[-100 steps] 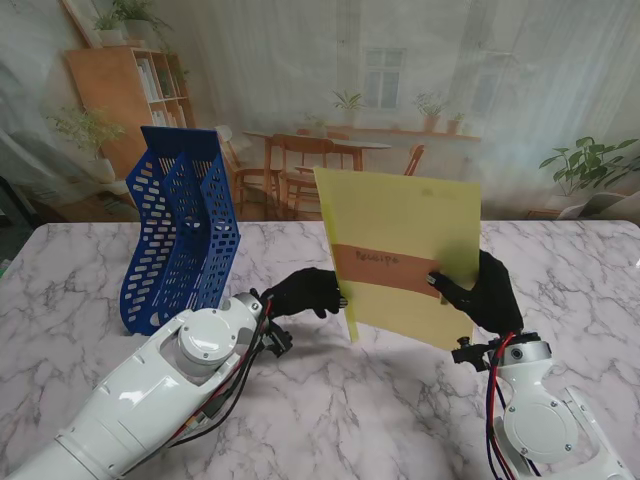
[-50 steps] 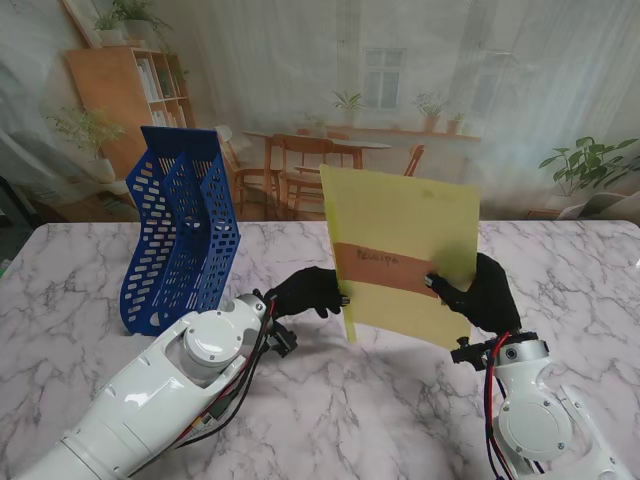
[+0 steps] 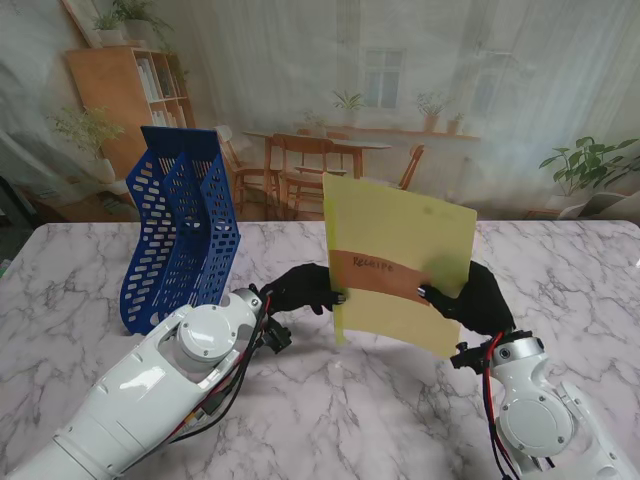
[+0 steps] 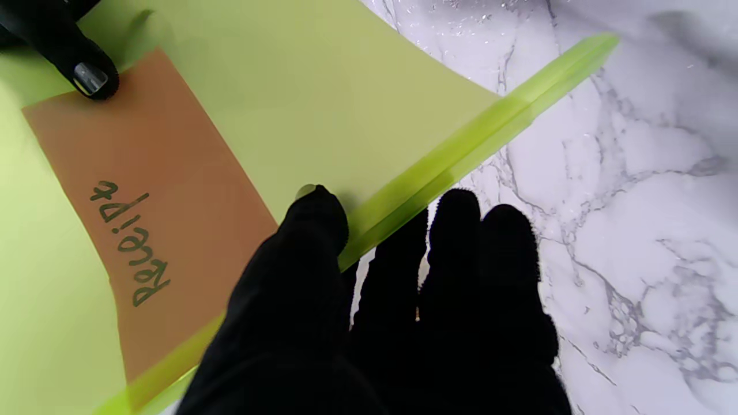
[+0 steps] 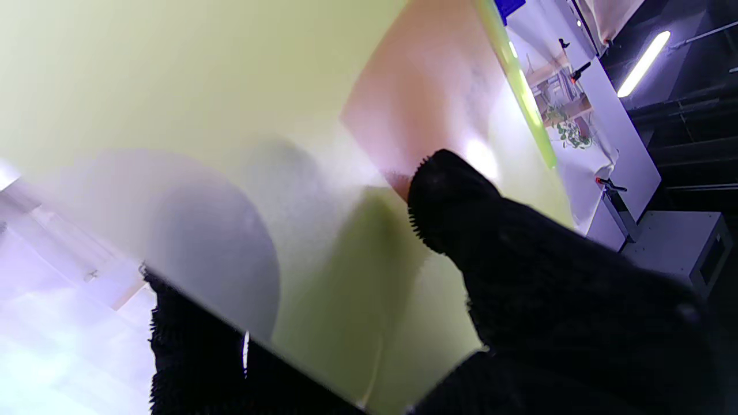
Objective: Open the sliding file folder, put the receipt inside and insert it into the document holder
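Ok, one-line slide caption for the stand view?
Both hands hold the yellow folder upright, receipt inside, right of the blue document holder.

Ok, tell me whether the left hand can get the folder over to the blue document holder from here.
Probably yes. The left hand pinches the yellow folder at its spine edge, and the blue document holder stands just to its left with bare marble table between. The right hand also grips the folder and must follow or let go.
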`<state>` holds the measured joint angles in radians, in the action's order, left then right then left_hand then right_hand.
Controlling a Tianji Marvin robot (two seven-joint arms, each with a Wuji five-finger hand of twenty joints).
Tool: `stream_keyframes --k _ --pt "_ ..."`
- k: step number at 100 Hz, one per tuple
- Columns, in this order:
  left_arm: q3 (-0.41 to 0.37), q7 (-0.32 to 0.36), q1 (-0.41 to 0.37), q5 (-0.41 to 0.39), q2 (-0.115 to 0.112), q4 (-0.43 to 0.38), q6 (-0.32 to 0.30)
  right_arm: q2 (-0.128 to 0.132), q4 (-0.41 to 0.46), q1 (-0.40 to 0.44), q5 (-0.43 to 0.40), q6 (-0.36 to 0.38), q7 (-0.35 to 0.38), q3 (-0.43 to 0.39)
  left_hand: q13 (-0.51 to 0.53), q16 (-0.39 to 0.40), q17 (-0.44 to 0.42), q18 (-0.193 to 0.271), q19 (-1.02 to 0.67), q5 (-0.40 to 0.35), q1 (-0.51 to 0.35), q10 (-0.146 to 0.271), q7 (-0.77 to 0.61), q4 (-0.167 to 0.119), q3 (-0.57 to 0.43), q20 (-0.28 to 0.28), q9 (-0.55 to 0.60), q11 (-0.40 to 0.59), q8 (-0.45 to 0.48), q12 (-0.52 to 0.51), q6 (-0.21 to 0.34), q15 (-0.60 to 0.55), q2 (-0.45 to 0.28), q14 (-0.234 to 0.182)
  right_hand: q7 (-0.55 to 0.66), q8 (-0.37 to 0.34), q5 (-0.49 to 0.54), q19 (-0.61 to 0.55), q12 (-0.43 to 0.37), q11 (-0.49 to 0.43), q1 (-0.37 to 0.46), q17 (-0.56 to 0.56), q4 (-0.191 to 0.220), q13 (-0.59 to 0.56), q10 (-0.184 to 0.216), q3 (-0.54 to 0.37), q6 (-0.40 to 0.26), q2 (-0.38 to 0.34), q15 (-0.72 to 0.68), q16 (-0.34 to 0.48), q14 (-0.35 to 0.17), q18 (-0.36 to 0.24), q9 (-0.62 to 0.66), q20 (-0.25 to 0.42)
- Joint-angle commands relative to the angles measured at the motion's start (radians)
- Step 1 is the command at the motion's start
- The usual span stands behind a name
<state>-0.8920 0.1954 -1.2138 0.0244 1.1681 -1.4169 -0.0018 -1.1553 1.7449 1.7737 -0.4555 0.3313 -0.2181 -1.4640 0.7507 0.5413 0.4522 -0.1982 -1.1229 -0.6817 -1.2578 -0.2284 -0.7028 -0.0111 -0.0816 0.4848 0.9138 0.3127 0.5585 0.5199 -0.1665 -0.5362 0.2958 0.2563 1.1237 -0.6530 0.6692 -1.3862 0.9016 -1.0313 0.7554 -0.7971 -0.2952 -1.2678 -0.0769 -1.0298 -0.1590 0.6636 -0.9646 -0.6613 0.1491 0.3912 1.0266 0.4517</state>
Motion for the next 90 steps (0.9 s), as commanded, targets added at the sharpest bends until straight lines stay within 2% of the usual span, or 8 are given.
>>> stream_keyframes --k 1,28,53,61,74,79,90 --pt "0.001 0.012 0.011 0.006 0.005 -0.013 -0.003 0.003 -0.012 0.003 -0.015 -0.012 0.015 0.008 0.042 0.009 0.018 0.048 -0.049 -0.040 -0.011 0.063 -0.031 -0.022 -0.017 0.022 0.058 0.036 0.000 0.005 0.061 -0.035 -0.050 0.010 0.085 -0.016 0.058 -0.033 0.007 -0.008 0.084 -0.014 0.051 -0.040 -0.005 -0.092 -0.115 -0.059 -0.111 -0.032 -0.017 0.012 0.006 0.021" --pt "-0.009 0.011 0.016 -0.002 0.003 -0.028 -0.002 0.013 -0.025 -0.005 -0.051 -0.038 0.041 0.019 0.049 0.012 0.027 0.050 -0.057 -0.041 -0.013 0.064 -0.031 -0.023 -0.018 0.023 0.066 0.041 -0.001 0.005 0.056 -0.042 -0.049 0.010 0.084 -0.016 0.062 -0.034 0.012 -0.005 0.083 -0.015 0.050 -0.039 -0.010 -0.098 -0.111 -0.055 -0.120 -0.034 -0.013 0.019 0.011 0.027" --pt "-0.020 0.000 0.014 -0.010 0.003 -0.038 -0.010 0.014 -0.029 -0.009 -0.045 -0.050 0.050 0.024 0.066 0.016 0.050 0.055 -0.066 -0.043 -0.026 0.060 -0.030 -0.017 -0.022 0.021 0.074 0.053 -0.005 0.007 0.056 -0.053 -0.065 0.010 0.082 -0.017 0.065 -0.032 0.015 -0.001 0.082 -0.013 0.049 -0.038 -0.010 -0.099 -0.109 -0.055 -0.117 -0.032 -0.012 0.021 0.012 0.030" --pt "-0.026 -0.002 0.010 -0.007 0.003 -0.041 -0.010 0.008 -0.028 -0.010 -0.018 -0.051 0.037 0.026 0.052 0.013 0.036 0.051 -0.058 -0.036 -0.031 0.060 -0.020 -0.014 -0.021 0.017 0.060 0.047 -0.012 0.001 0.050 -0.045 -0.072 0.015 0.080 -0.017 0.064 -0.028 0.016 0.001 0.082 -0.012 0.048 -0.038 -0.006 -0.095 -0.111 -0.059 -0.098 -0.022 -0.017 0.017 0.011 0.029" --pt "-0.028 0.013 0.008 0.002 0.001 -0.030 -0.006 -0.006 -0.026 -0.011 0.034 -0.022 0.000 0.026 -0.024 -0.007 -0.031 0.038 -0.007 0.035 0.009 0.045 0.128 -0.016 0.021 0.008 -0.060 0.020 -0.052 -0.068 0.029 0.010 -0.062 0.032 0.077 -0.022 0.058 -0.016 0.016 0.004 0.082 -0.008 0.048 -0.039 0.002 -0.088 -0.116 -0.065 -0.075 -0.009 -0.023 0.011 0.005 0.025" --pt "-0.026 0.012 0.008 0.002 0.002 -0.021 -0.007 -0.007 -0.022 -0.007 0.038 -0.006 -0.003 0.021 -0.041 -0.009 -0.043 0.038 0.004 0.057 0.031 0.033 0.197 -0.018 0.027 0.012 -0.109 0.031 -0.040 -0.159 0.024 0.019 -0.042 0.032 0.077 -0.024 0.057 -0.014 0.016 0.005 0.081 -0.007 0.048 -0.038 0.004 -0.087 -0.117 -0.066 -0.070 -0.007 -0.023 0.010 0.004 0.024" --pt "-0.021 0.015 0.010 0.000 0.002 -0.003 -0.002 -0.010 -0.007 0.003 0.041 0.029 -0.017 0.010 -0.064 -0.018 -0.059 0.037 0.019 0.092 0.082 0.018 0.289 -0.020 0.031 0.010 -0.165 0.008 -0.071 -0.182 0.008 0.035 -0.048 0.030 0.077 -0.027 0.053 -0.009 0.015 0.005 0.081 -0.006 0.049 -0.038 0.008 -0.082 -0.122 -0.070 -0.061 -0.003 -0.029 0.004 0.002 0.021"
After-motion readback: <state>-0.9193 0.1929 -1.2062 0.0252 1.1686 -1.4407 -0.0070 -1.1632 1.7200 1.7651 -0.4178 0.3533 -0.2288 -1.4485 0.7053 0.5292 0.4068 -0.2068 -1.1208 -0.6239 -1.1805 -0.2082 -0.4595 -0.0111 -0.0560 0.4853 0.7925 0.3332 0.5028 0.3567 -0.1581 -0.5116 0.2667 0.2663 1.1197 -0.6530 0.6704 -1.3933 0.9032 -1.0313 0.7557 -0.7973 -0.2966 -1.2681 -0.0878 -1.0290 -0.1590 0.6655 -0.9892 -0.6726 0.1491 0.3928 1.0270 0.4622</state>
